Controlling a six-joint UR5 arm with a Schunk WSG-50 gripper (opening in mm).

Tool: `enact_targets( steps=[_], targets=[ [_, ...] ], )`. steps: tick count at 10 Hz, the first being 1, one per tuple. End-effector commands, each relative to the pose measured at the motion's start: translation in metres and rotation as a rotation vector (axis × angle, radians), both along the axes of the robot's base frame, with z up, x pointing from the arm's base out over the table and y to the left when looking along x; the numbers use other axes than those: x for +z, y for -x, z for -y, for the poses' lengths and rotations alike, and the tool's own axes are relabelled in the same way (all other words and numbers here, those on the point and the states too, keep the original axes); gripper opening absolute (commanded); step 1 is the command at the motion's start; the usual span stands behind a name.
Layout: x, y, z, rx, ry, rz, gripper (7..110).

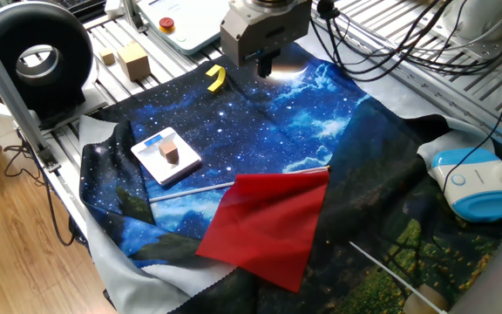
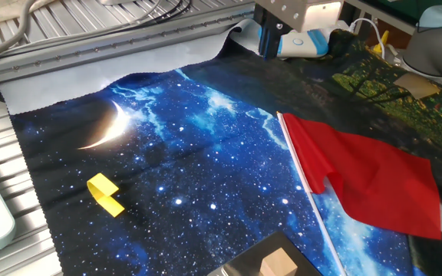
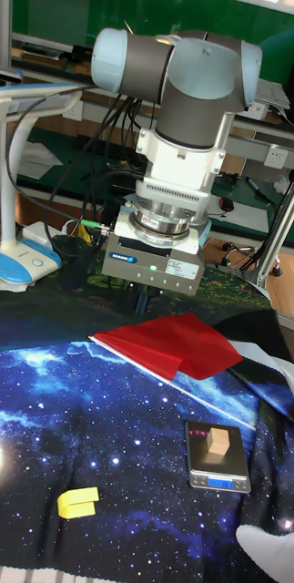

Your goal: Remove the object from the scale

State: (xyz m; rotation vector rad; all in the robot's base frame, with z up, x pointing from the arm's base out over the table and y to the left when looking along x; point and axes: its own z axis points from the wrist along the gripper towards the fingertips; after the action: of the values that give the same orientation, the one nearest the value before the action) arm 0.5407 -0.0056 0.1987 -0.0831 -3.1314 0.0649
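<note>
The object (image 1: 172, 153) — a small brown wooden cube — sits on the scale (image 1: 166, 156), roughly at the slab's middle, in the left part of one fixed view. The scale lies flat on the starry blue cloth (image 1: 260, 131) that covers the tabletop, its blue strip toward the upper left of the frame. Just right of it lies a red cloth sheet (image 1: 273, 224) on a thin rod. The tool (image 1: 266, 64) hangs at the top centre of the frame, well apart from the scale and touching nothing; its dark fingers look close together, but I cannot tell their gap for sure. A yellow curved piece (image 1: 216, 78) lies near the tool — farther upper left stands a pale wooden block (image 1: 133, 62).
</note>
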Motion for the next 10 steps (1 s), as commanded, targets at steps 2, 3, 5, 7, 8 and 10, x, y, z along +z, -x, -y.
enact_targets(
  steps=[2, 3, 5, 7, 8, 10],
  targets=[
    [0.002, 0.006, 0.004, 0.126, 0.017, -0.027, 7],
    [0.005, 0.006, 0.0, 0.125, 0.003, -0.025, 7],
    [0.004, 0.005, -0.004, 0.13, -0.014, -0.019, 7],
    [0.004, 0.005, -0.003, 0.125, -0.011, -0.021, 7],
    [0.004, 0.005, -0.001, 0.125, 0.0, -0.021, 7],
    [0.003, 0.002, -0.007, 0.113, -0.022, -0.007, 7]
  ],
)
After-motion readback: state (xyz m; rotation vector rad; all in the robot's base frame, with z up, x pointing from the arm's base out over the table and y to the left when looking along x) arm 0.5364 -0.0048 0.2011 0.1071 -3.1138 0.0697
